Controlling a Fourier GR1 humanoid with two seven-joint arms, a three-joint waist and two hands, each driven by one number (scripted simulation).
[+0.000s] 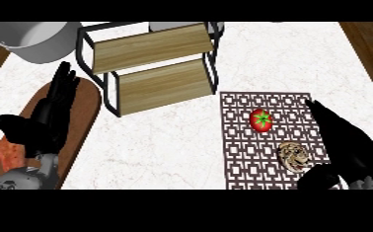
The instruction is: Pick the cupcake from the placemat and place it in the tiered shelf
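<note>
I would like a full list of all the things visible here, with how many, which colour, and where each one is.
shelf: one, black frame with two wooden tiers, upper middle of counter
placemat: one, brown lattice pattern, lower right
tomato: one, red, on placemat, upper part
cupcake: one, brown and cream, on placemat, below tomato
pot: one, grey, upper left corner
board: one, brown, left side
counter: one, white marble
left hand: black, open, over board
right hand: black, open, right of cupcake

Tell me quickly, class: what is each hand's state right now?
Left hand: open, fingers straight, holding nothing, at the view's left.
Right hand: open, fingers straight, holding nothing, beside the cupcake on the placemat.
</note>
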